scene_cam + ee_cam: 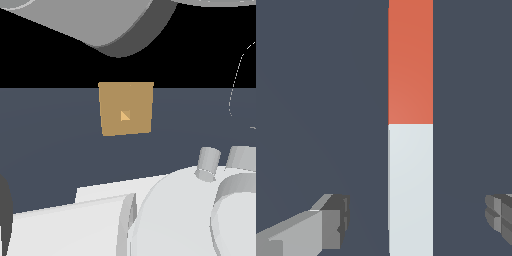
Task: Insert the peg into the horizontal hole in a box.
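- Exterior view: the box (126,108), a tan square block, stands on the dark slate counter (50,145), its flat face turned toward the camera.
- Exterior view: the horizontal hole (125,115) sits as a small square opening in the middle of that face, lit a paler tan inside.
- Exterior view: pale grey, rounded parts of my arm (185,215) fill the lower part toward the exterior view's right, and another grey part of it hangs across the top; the peg and my pincer do not show here.
- Wrist view: the peg (410,128) lies flat on the counter (316,100), a long slim bar, one half orange-red and the other pale grey-white, the two colours meeting about midway along what I can see.
- Wrist view: my pincer (416,220) is released, its fingers (331,222) spread wide, one on each side of the peg's white half.
- Wrist view: both fingers are apart from the peg, with bare counter showing between each finger and the bar; nothing is held.
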### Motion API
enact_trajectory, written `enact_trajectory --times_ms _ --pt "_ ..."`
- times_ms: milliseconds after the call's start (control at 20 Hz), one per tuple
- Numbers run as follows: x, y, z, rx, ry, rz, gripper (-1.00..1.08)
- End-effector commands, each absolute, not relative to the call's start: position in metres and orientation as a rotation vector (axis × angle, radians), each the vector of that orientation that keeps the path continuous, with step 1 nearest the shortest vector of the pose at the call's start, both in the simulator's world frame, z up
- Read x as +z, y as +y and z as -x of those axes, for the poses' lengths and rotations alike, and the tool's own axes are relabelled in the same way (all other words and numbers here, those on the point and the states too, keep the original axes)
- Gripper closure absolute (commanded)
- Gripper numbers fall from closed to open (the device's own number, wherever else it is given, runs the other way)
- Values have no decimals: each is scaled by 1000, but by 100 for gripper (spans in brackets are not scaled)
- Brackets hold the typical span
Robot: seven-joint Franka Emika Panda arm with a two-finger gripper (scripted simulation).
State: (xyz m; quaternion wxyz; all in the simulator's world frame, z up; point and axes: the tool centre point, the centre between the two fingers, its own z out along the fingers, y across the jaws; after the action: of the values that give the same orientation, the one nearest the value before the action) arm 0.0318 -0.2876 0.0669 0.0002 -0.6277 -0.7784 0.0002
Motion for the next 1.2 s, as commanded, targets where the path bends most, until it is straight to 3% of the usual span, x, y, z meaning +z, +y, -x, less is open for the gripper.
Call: enact_trajectory --times_ms 0,850,900,1150 --pt "67 -287 -32 0 -2446 1971 -92" --pt "17 -288 -33 0 -2448 1970 -92" --pt "17 -288 -33 0 -2448 1970 108" --pt "17 -288 -33 0 -2448 1970 108"
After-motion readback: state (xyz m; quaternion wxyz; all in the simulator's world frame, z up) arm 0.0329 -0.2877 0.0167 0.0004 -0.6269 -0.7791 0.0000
